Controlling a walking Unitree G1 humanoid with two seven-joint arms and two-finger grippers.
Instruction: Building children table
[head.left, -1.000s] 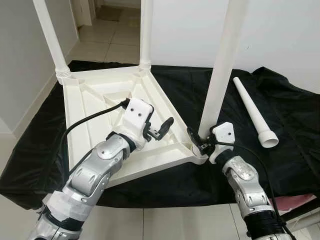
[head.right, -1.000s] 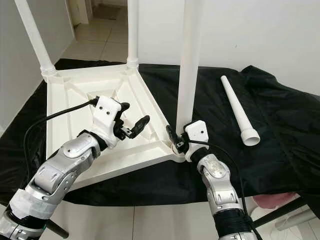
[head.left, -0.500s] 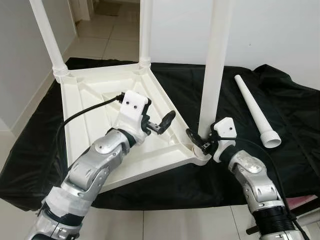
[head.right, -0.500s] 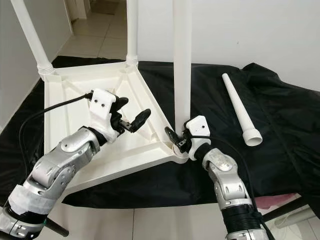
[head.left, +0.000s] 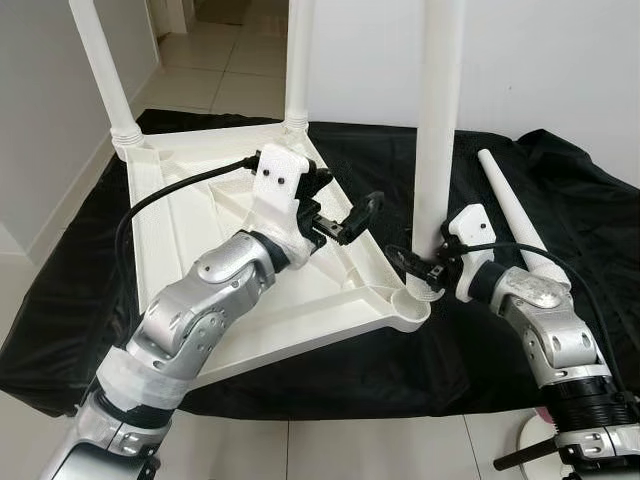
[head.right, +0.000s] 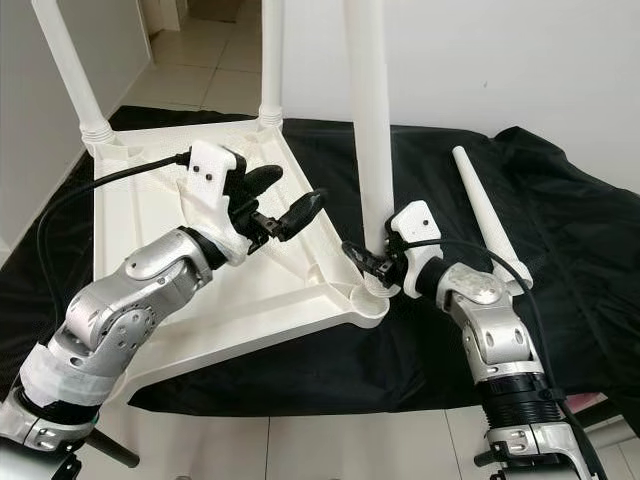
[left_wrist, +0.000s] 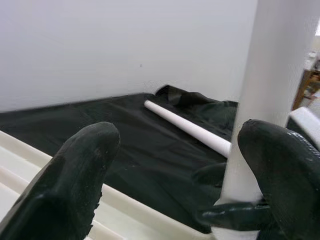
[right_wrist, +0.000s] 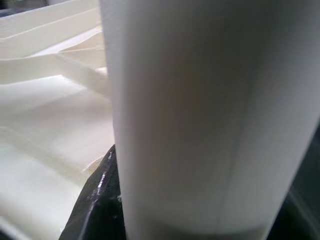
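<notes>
The white table top (head.left: 190, 215) lies upside down on a black cloth. Two legs stand in its far corners (head.left: 100, 70) (head.left: 298, 60). A third leg (head.left: 440, 130) is held upright just beside the near right corner socket (head.left: 415, 305). My right gripper (head.left: 420, 268) is shut on this leg just above its lower end; the right wrist view shows the leg (right_wrist: 200, 115) close up against one black finger (right_wrist: 100, 200). My left gripper (head.left: 345, 205) is open, raised above the table top just left of that leg (left_wrist: 270, 75). A loose fourth leg (head.left: 515, 225) lies on the cloth to the right.
The black cloth (head.left: 380, 170) covers a low platform; its near edge drops to the tiled floor (head.left: 330, 450). A white wall stands behind, with a doorway (head.left: 215, 30) at the back left. A black cable (head.left: 165, 195) runs along my left arm.
My left gripper has risen and moved right, closer to the near leg. That leg has gone from leaning to upright, with my right gripper still on its base.
</notes>
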